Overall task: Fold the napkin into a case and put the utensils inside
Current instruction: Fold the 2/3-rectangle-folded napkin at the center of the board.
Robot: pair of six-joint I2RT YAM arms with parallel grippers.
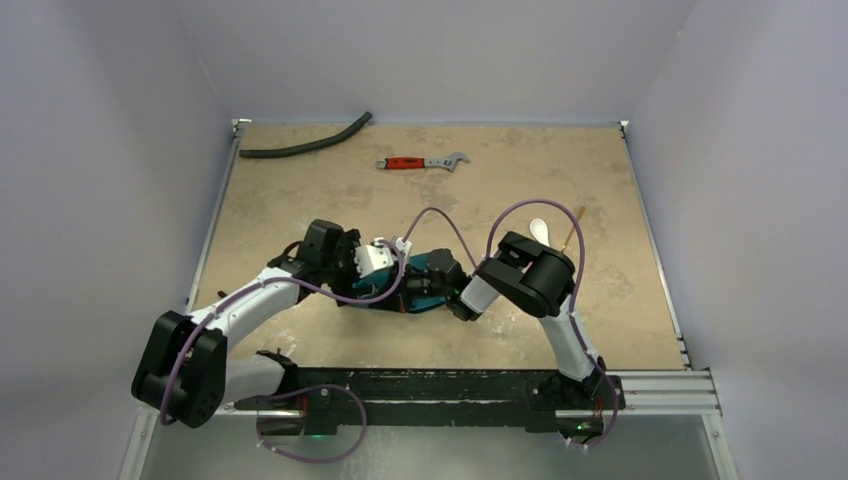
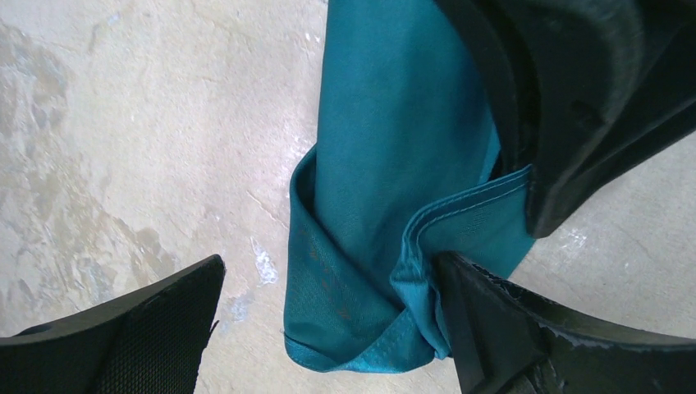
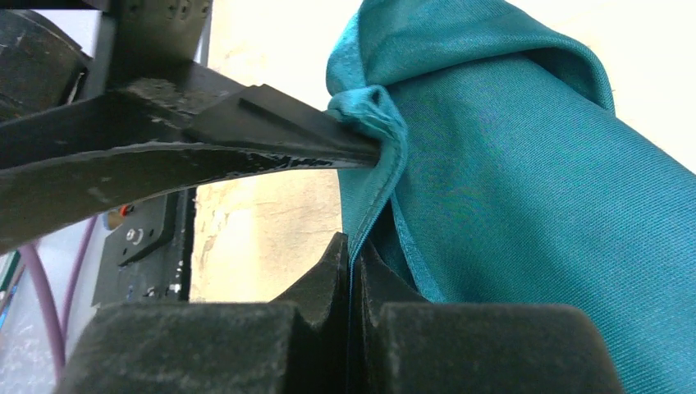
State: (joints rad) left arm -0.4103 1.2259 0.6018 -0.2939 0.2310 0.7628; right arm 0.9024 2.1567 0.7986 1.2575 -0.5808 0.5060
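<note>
The teal napkin (image 1: 428,272) lies bunched and partly folded between the two arms at the table's middle front. My right gripper (image 3: 353,248) is shut on a hemmed edge of the napkin (image 3: 509,189). In the top view it (image 1: 452,287) comes in from the right. My left gripper (image 2: 328,271) is open, its fingers wide apart around a folded corner of the napkin (image 2: 369,164). Its right finger (image 2: 525,328) touches that fold. In the top view it (image 1: 405,290) comes in from the left. The white spoon (image 1: 539,230) and the tan wooden utensil (image 1: 573,228) lie behind the right arm.
A red-handled wrench (image 1: 420,161) lies at the back middle. A black hose (image 1: 305,145) lies at the back left. The left gripper's finger (image 3: 205,139) crosses the right wrist view and pokes into the cloth. The right gripper's body (image 2: 591,98) fills the left wrist view's upper right.
</note>
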